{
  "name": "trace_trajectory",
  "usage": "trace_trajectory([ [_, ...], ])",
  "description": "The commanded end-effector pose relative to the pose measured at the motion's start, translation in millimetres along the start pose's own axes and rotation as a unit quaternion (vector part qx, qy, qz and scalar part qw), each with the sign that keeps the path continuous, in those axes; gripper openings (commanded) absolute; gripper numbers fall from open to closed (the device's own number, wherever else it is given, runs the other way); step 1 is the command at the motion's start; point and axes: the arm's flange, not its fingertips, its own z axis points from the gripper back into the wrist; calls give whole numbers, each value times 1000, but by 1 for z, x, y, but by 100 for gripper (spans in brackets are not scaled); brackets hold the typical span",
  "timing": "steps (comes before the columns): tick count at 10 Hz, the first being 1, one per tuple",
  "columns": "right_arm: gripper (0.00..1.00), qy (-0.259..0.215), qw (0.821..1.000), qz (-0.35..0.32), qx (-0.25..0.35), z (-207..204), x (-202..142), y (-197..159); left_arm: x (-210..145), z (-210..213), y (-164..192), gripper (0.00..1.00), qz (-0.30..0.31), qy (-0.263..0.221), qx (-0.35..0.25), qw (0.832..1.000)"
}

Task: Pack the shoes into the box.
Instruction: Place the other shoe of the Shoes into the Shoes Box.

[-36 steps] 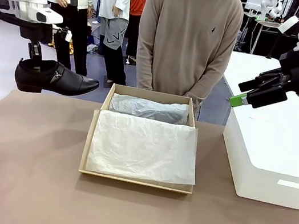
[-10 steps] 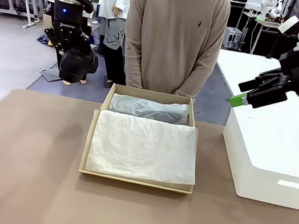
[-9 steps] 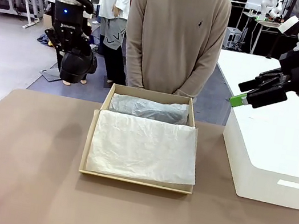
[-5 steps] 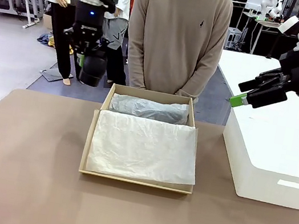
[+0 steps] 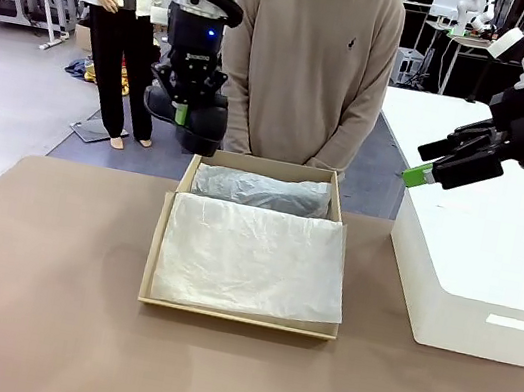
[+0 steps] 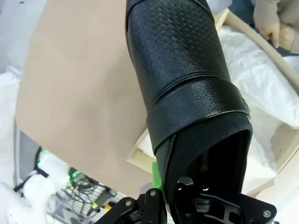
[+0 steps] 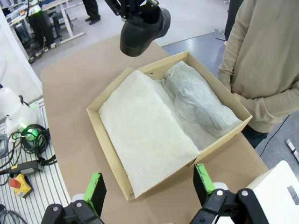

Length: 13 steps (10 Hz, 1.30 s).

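You've swung the shoe, clamped in the left fingers, over the box's far corner (right fingers open): lower next.

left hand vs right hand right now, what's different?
Grip: the left hand is shut on a shoe; the right hand is open and empty.
Place: the left hand hangs above the box's far left corner; the right hand is up by the white block.
Pose: the left hand points down; the right hand slants down toward the box.
Shared: both are black with green pads.
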Motion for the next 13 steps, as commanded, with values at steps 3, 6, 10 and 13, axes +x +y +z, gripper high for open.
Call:
trace_trajectory([
  [3, 100, -14, 1000, 9, 10, -2, -1, -3, 0, 0, 0, 0, 0, 0, 0, 1000],
  [6, 100, -14, 1000, 9, 10, -2, -1, -3, -5, -5, -8, 0, 2, 2, 1, 1000],
  [10, 100, -14, 1000, 9, 10, -2, -1, -3, -44, 5, -43, 0, 179, 14, -35, 983],
  [13, 100, -14, 1000, 9, 10, -2, -1, -3, -75, -3, -76, 0, 220, 23, -34, 975],
])
